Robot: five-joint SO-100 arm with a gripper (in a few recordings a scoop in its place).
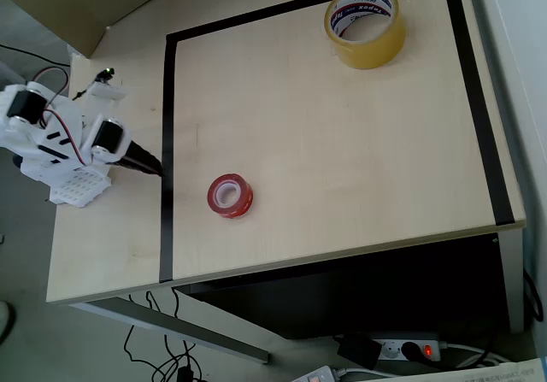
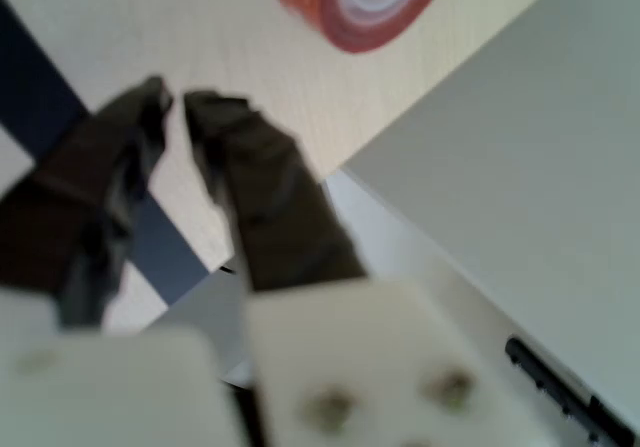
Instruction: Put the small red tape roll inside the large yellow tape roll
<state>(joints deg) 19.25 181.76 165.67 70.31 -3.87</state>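
Note:
The small red tape roll (image 1: 229, 196) lies flat on the pale wooden table, left of centre near the front; in the wrist view it (image 2: 360, 2) sits at the top edge. The large yellow tape roll (image 1: 365, 23) lies flat at the far right of the table, its white core printed with red and blue lettering. My gripper (image 1: 156, 168) is at the table's left side, over the black tape line, a short way left of the red roll. In the wrist view the gripper (image 2: 180, 100) has its dark fingers nearly touching, with nothing between them.
A black tape border (image 1: 167, 143) frames a rectangle on the table (image 1: 342, 143). The arm's white base (image 1: 60, 143) stands outside it at the left. Below the front edge there is a power strip (image 1: 406, 348) and cables on the floor.

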